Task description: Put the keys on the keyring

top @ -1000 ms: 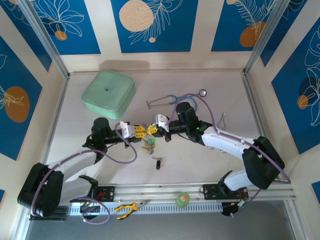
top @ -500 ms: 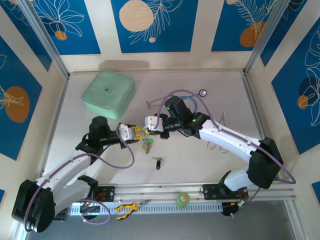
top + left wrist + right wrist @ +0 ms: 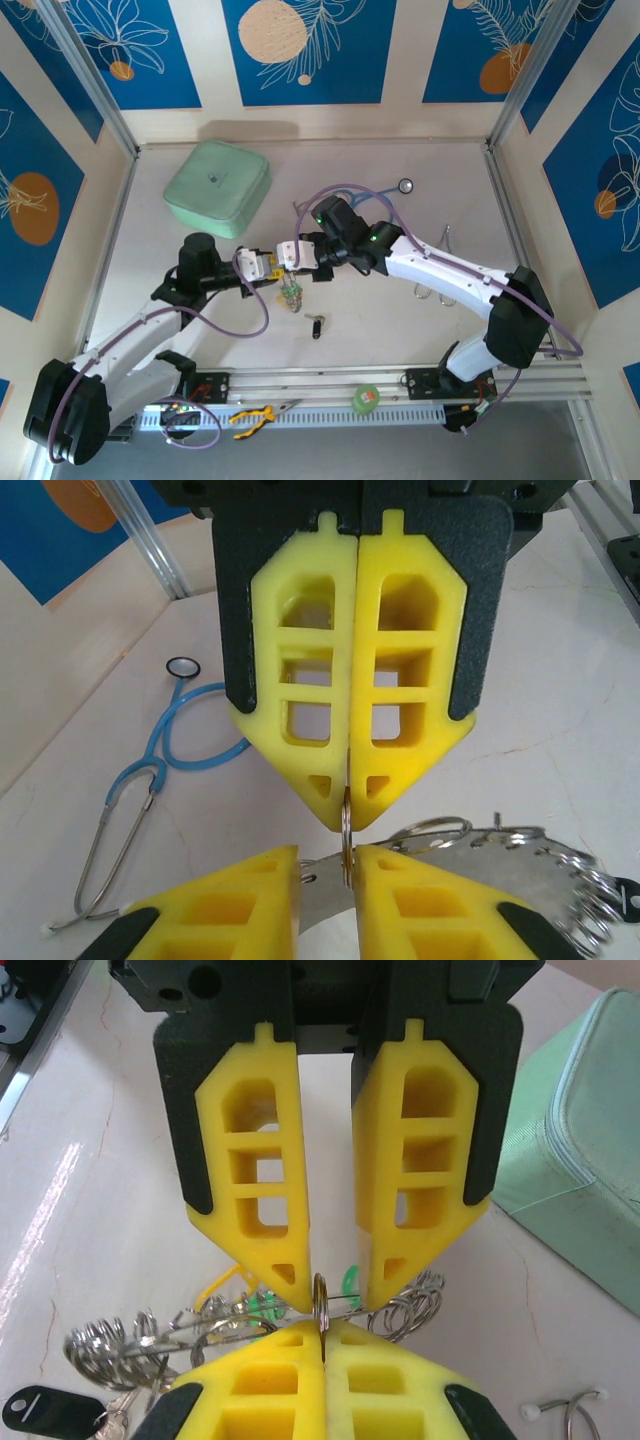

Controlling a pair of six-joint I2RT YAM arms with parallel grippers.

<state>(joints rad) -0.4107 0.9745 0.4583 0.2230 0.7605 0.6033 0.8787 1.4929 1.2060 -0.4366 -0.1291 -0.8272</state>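
We are clenching our right hand on the thin wire of the keyring (image 3: pixel 345 840), holding it edge-up over the counter (image 3: pixel 420 330) with the tagged keys (image 3: pixel 291 295) dangling beneath. Our left hand is meeting it nose to nose, its fingers (image 3: pixel 265 1210) parted and straddling the same wire without pinching it. The loose black-headed key (image 3: pixel 316 327) is lying on the counter just nearer our bases than both hands, its long axis running roughly near-to-far. The right hand, once free, seems better placed to fetch it.
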